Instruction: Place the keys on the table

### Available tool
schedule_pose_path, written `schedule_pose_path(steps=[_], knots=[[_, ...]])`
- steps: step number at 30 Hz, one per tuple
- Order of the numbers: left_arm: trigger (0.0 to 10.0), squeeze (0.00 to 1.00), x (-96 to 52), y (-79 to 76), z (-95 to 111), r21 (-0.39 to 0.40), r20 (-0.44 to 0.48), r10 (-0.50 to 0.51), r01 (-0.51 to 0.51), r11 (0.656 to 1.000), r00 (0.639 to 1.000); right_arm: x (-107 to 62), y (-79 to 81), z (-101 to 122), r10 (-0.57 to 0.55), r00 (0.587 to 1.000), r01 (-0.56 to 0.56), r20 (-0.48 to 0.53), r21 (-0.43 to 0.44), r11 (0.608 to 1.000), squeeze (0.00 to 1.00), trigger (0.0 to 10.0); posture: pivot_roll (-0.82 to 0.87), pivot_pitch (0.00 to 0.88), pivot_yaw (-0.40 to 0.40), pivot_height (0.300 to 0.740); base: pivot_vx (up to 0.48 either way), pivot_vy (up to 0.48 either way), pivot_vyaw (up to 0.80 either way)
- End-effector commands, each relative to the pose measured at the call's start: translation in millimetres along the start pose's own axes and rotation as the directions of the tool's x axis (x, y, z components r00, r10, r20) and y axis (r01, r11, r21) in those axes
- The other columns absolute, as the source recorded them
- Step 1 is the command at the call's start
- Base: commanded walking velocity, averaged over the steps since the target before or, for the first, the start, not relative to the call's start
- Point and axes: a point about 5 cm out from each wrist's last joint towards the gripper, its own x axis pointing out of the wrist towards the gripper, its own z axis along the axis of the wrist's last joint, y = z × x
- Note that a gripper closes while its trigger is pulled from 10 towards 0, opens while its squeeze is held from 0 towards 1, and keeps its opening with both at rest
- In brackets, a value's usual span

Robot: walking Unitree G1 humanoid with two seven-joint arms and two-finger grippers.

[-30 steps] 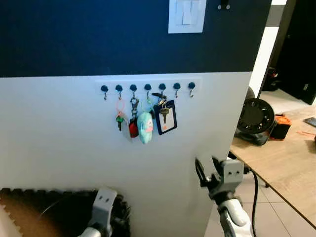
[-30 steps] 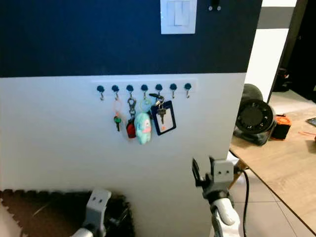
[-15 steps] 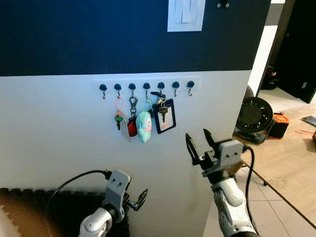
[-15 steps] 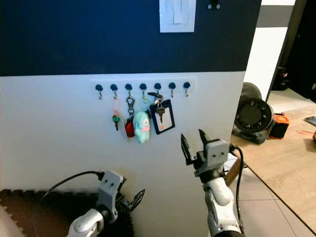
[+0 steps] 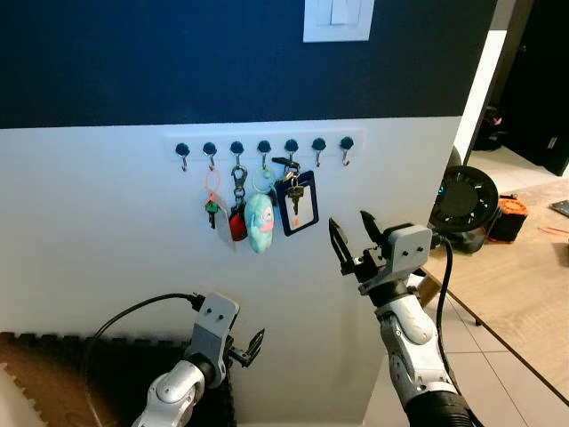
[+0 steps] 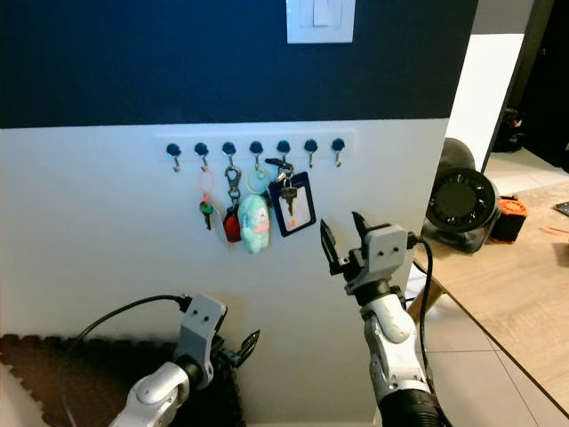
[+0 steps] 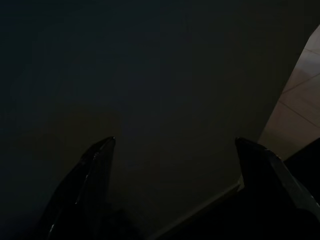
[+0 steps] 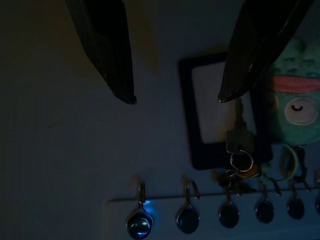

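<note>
Setting: a wall [image 5: 107,213], dark blue above and white below, with a white light switch [image 5: 338,18] on the blue part; to the right a wooden table [image 5: 524,267] on a tiled floor [image 5: 498,374].
Key rack: a white strip with seven dark hooks [image 5: 264,148] on the white part of the wall, just under the blue band.
Keys: the keys [image 5: 294,194] hang from the fifth hook counted from the left, in front of a black card holder [image 5: 300,207] with a pale window; none lie on the table.
Neighbours on the rack: a teal plush charm [image 5: 259,222], a red tag [image 5: 238,228] and a green-capped key on an orange loop [image 5: 212,203] hang to the left of the keys.
Right gripper: the right gripper [image 5: 353,240] is raised before the wall, below and to the right of the card holder and apart from it; its two black fingers [image 8: 107,47] are spread and hold nothing. In the right wrist view the card holder [image 8: 215,112] and keys [image 8: 239,145] lie just past the fingertips.
Left gripper: the left gripper [image 5: 253,343] is low near the wall, fingers parted, empty.
Change: half a second ago the right gripper sat slightly lower; the keys have not left their hook.
On the table: a round black device [image 5: 465,206] and an orange and black object [image 5: 508,221].
</note>
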Motion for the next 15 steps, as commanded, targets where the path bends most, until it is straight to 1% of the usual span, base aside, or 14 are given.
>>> schedule_pose_path(steps=[1, 2, 4, 5, 6, 7, 8, 9, 10, 11, 12, 15], knots=[[10.0, 0.00, -2.1, 5.0, 0.5, 0.014, -0.015, 0.011, -0.011, 1.000, 1.000, 3.6, 2.1, 6.6, 0.020, 0.999, -0.020, 0.027, 0.007, 1.000, 0.24, 10.0, 0.07, 0.071, 0.026, 0.740, 0.000, 0.000, 0.00], [10.0, 0.00, -1.4, 5.5, 2.3, 0.017, -0.012, 0.016, -0.015, 1.000, 1.000, 4.5, 1.6, 9.2, 0.020, 0.999, -0.021, 0.043, 0.015, 1.000, 0.60, 10.0, 0.07, 0.069, 0.025, 0.740, 0.000, 0.000, 0.00], [10.0, 0.00, -1.2, 5.7, 3.1, 0.018, -0.010, 0.017, -0.017, 1.000, 1.000, 4.7, 1.3, 9.7, 0.019, 0.999, -0.020, 0.045, 0.016, 1.000, 0.60, 10.0, 0.07, 0.069, 0.025, 0.740, 0.000, 0.000, 0.00], [10.0, 0.00, -0.8, 6.0, 4.3, 0.018, -0.006, 0.019, -0.019, 1.000, 1.000, 5.2, 0.6, 9.6, 0.016, 0.999, -0.017, 0.044, 0.019, 1.000, 0.93, 10.0, 0.07, 0.065, 0.025, 0.740, 0.000, 0.000, 0.00], [10.0, 0.00, -0.5, 6.0, 5.7, 0.018, -0.003, 0.021, -0.021, 1.000, 1.000, 5.8, -0.2, 9.4, 0.013, 0.999, -0.014, 0.041, 0.025, 1.000, 0.95, 10.0, 0.07, 0.065, 0.025, 0.740, 0.000, 0.000, 0.00], [10.0, 0.00, -0.3, 6.0, 6.8, 0.018, -0.001, 0.023, -0.023, 1.000, 1.000, 6.6, -0.8, 8.8, 0.011, 0.999, -0.012, 0.035, 0.034, 0.999, 0.90, 10.0, 0.07, 0.065, 0.025, 0.740, 0.000, 0.000, 0.00], [10.0, 0.00, 0.3, 6.2, 8.2, 0.022, 0.000, 0.026, -0.026, 0.999, 1.000, 7.9, -1.6, 7.4, 0.008, 1.000, -0.010, 0.023, 0.053, 0.999, 0.87, 10.0, 0.07, 0.064, 0.026, 0.740, 0.000, 0.000, 0.00], [10.0, 0.00, 0.3, 6.2, 8.2, 0.022, 0.000, 0.026, -0.026, 0.999, 1.000, 7.9, -1.6, 7.4, 0.008, 1.000, -0.010, 0.023, 0.053, 0.999, 0.87, 10.0, 0.07, 0.064, 0.026, 0.740, 0.000, 0.000, 0.00], [10.0, 0.00, 0.7, 6.4, 9.4, 0.028, -0.002, 0.030, -0.030, 0.999, 1.000, 9.4, -2.2, 5.9, 0.012, 1.000, -0.013, 0.010, 0.067, 0.998, 0.70, 10.0, 0.07, 0.065, 0.026, 0.740, 0.000, 0.000, 0.00], [10.0, 0.00, 1.1, 6.6, 10.4, 0.031, -0.002, 0.033, -0.033, 0.999, 0.999, 10.9, -2.0, 4.5, 0.025, 1.000, -0.024, -0.001, 0.081, 0.996, 0.00, 10.0, 0.07, 0.066, 0.026, 0.740, 0.000, 0.000, 0.00], [10.0, 0.00, 1.1, 6.6, 10.4, 0.031, -0.002, 0.033, -0.033, 0.999, 0.999, 10.9, -2.0, 4.5, 0.025, 1.000, -0.024, -0.001, 0.081, 0.996, 0.00, 10.0, 0.07, 0.066, 0.026, 0.740, 0.000, 0.000, 0.00], [10.0, 0.00, 1.7, 6.9, 14.3, 0.029, 0.002, 0.039, -0.039, 0.999, 0.999, 16.0, 0.7, 3.9, 0.078, 0.997, -0.077, -0.016, 0.097, 0.992, 0.00, 10.0, 0.07, 0.067, 0.028, 0.740, 0.000, 0.000, 0.00]])
